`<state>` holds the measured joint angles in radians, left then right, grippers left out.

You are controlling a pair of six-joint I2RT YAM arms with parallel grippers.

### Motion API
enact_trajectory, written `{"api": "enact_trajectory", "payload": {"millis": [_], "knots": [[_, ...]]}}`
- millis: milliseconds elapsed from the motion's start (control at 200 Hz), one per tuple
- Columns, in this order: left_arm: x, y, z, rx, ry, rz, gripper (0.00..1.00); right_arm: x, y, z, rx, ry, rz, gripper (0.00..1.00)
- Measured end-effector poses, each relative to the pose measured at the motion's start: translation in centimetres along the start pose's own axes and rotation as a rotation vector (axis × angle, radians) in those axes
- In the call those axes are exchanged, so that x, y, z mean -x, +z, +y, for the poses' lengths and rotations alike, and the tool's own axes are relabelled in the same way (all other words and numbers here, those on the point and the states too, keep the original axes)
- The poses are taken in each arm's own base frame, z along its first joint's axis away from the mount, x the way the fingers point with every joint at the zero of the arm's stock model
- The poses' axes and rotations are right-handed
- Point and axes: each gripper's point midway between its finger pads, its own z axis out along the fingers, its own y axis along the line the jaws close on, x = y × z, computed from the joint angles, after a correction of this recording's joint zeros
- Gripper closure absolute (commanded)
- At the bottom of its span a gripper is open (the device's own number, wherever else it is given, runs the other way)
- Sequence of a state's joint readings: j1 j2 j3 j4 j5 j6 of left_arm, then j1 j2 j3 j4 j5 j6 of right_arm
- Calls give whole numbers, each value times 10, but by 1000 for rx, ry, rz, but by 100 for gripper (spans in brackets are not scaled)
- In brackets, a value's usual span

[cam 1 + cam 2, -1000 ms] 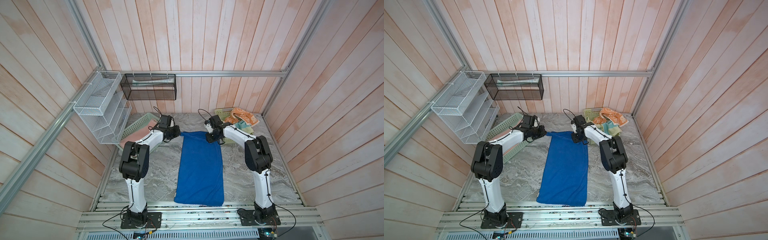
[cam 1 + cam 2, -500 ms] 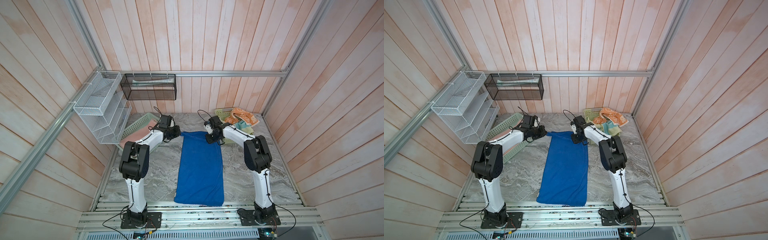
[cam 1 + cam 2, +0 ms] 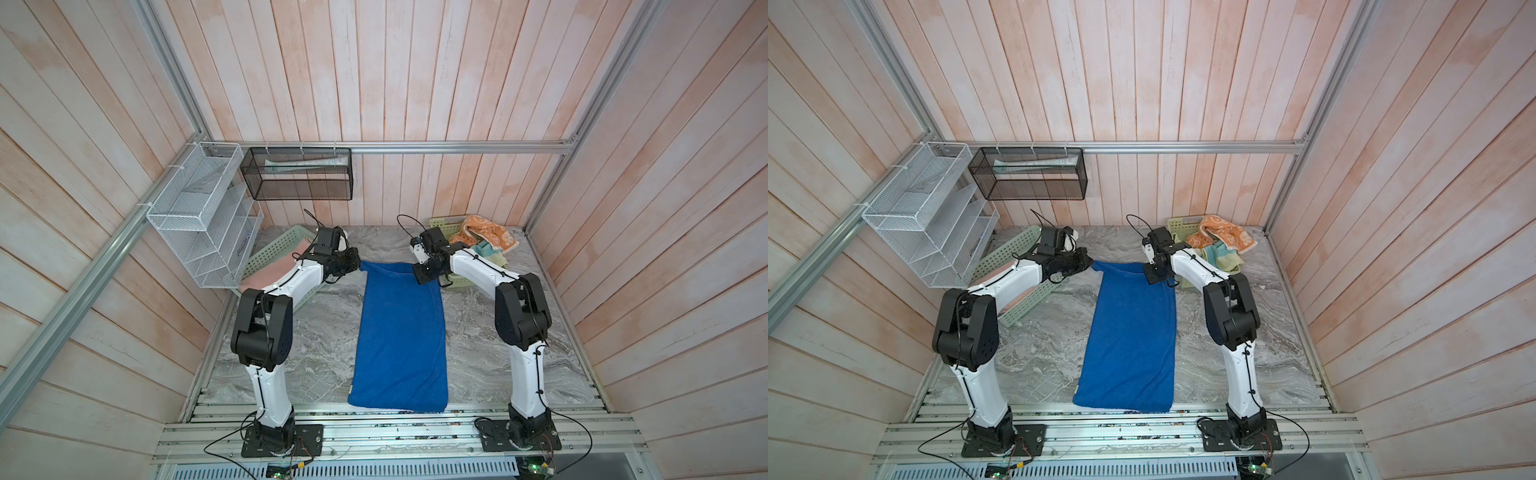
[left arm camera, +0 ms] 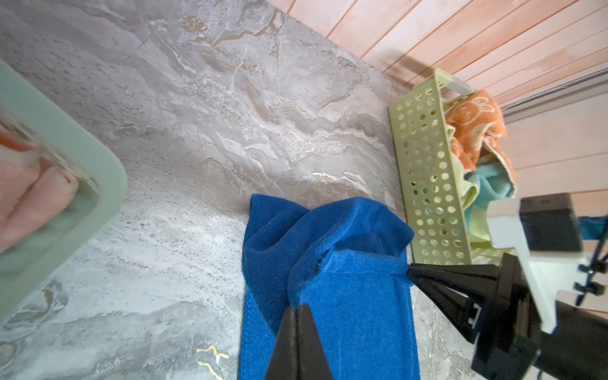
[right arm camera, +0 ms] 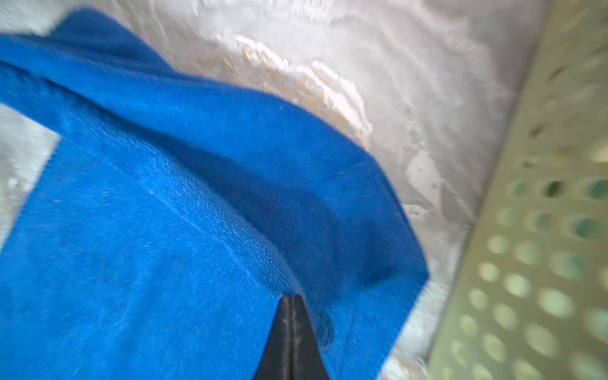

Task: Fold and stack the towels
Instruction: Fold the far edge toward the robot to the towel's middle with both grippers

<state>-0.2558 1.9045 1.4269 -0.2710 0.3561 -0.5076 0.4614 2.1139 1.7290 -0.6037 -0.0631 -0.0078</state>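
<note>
In the left wrist view, the blue towel (image 4: 345, 312) is pinched thinly by the left gripper (image 4: 297, 307) and right gripper (image 4: 409, 270), so a corner could be lost under tension.

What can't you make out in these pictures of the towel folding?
- Pink towel: in both top views the left arm covers much of it; the left wrist view blurs it.
- Yellow-teal towel: partly hidden by the right arm, print unseen.
- Right pincer: the right wrist view is blurred, so how much blue towel it pinches is unclear.
- Pale item in the black wall basket: too small to identify.
</note>
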Motion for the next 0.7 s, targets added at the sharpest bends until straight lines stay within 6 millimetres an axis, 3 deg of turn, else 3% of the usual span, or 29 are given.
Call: {"api": "enact_trajectory", "payload": {"millis": [135,235,295,330,415,470,545,625,700], "knots": [[-17,-14,-12,-22,18,10,100,9,-46,4,-24,-24,-75,100],[-47,-23,-17,-29,30,43,100,-7,-77,11,-33,-45,-98,100],[-72,-29,-15,-27,31,73,100,-29,-88,15,-32,-51,-89,100],[-87,-32,-12,-25,29,91,92,-44,-91,17,-28,-50,-75,100],[-120,-40,1,-4,11,131,68,-90,-92,24,-3,-41,-16,71],[-137,-44,11,16,3,156,64,-123,-90,30,22,-28,34,62],[-153,-49,25,49,-16,172,63,-156,-93,43,67,-27,80,58],[-164,-55,32,67,-25,179,64,-171,-102,54,104,-3,78,57],[-167,-57,34,72,-29,179,63,-171,-111,54,109,49,33,57]]}}
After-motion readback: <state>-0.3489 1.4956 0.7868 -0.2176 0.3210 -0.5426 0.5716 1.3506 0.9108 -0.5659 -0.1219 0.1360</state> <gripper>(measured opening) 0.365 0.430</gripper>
